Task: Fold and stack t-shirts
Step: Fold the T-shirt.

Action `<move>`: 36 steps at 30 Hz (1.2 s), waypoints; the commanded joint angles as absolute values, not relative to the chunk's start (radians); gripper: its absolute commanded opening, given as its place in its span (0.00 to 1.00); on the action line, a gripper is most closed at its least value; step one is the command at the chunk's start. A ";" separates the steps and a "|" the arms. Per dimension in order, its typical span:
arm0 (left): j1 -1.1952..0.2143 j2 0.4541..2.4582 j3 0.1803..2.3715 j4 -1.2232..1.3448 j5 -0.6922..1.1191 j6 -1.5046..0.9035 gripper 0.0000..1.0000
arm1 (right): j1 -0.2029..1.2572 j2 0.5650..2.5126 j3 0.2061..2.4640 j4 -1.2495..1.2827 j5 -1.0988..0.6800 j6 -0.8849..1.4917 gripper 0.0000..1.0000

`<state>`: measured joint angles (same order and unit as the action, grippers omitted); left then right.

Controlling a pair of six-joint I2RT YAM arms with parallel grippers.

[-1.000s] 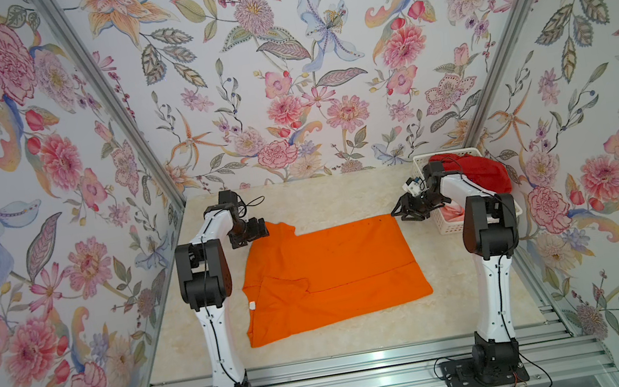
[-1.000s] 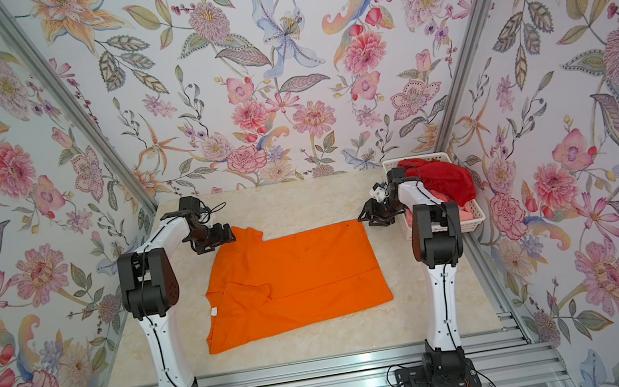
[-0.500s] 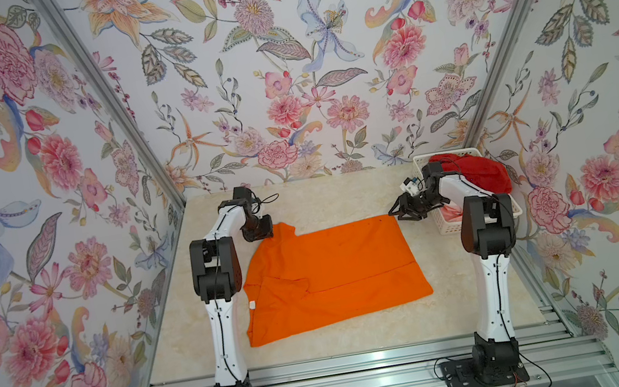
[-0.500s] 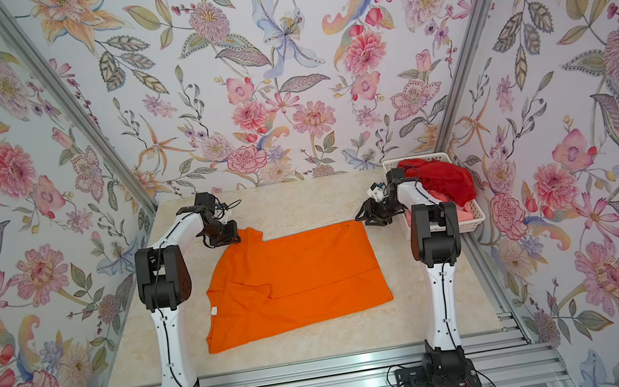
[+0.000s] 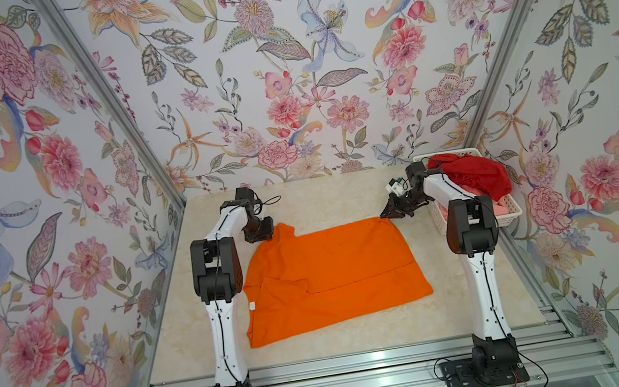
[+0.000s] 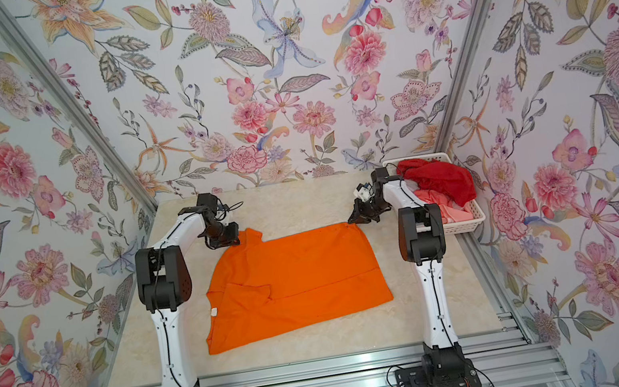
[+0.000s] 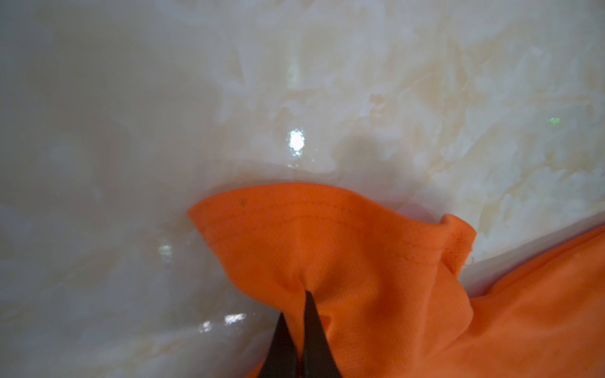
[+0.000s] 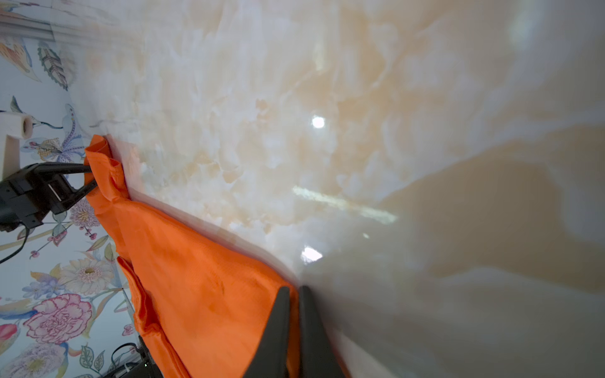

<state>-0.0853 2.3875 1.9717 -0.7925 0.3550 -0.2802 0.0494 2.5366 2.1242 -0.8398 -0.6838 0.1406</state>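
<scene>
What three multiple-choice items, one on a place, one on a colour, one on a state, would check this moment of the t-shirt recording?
1. The white basket stands:
A) at the table's far right corner
B) at its centre
C) at its near left edge

2. The t-shirt spread on the table is:
A) blue
B) orange
C) white

3. The left gripper is:
A) open, clear of cloth
B) shut on the t-shirt
C) shut on the basket

Answers:
1 A: both top views show it at the back, against the right wall.
2 B: it is bright orange in every view.
3 B: the left wrist view shows cloth pinched between closed fingers.
</scene>
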 commanded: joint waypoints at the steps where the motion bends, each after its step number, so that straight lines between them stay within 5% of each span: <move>1: -0.071 2.374 1.936 -0.850 0.277 -0.285 0.00 | 0.045 2.505 2.035 -0.846 -0.582 0.149 0.00; 19: -0.096 2.219 2.011 -0.844 0.181 -0.266 0.00 | 0.037 2.454 2.179 -0.835 -0.574 0.117 0.00; 36: -0.189 1.940 1.637 -0.785 0.050 -0.289 0.00 | 0.046 2.034 1.580 -0.541 -0.575 0.122 0.00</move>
